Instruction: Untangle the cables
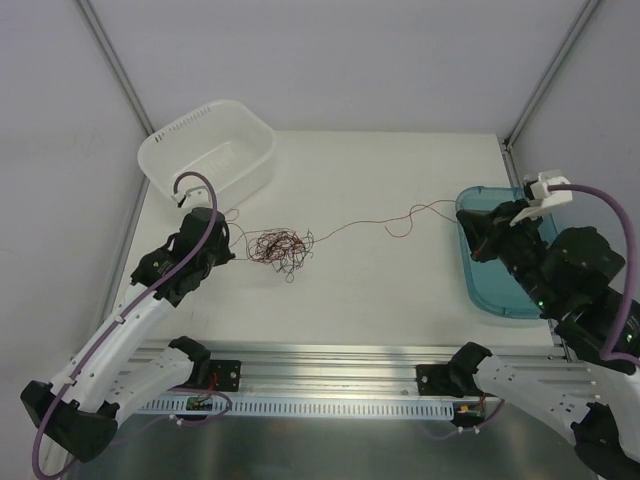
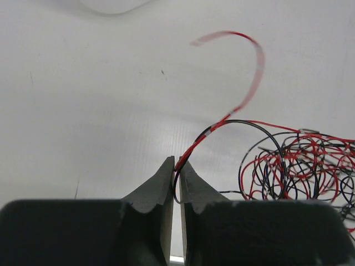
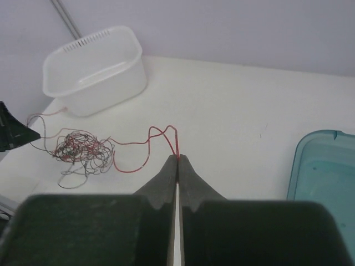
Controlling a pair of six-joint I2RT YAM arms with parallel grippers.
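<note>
The cables [image 1: 280,247] lie knotted near the table's [image 1: 400,290] left edge, with one red wire [image 1: 370,222] trailing right. The left gripper [image 2: 175,163] pinches strands beside the knot. The right gripper [image 3: 178,158], at the right edge, clamps that wire. Likely mid-extraction: next, pull rightward gently.

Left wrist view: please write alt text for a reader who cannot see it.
The left gripper pinches thin red and black cables between its dark fingers. The cables lead right into a curly tangle on the white table, and one red end arcs upward.
</note>
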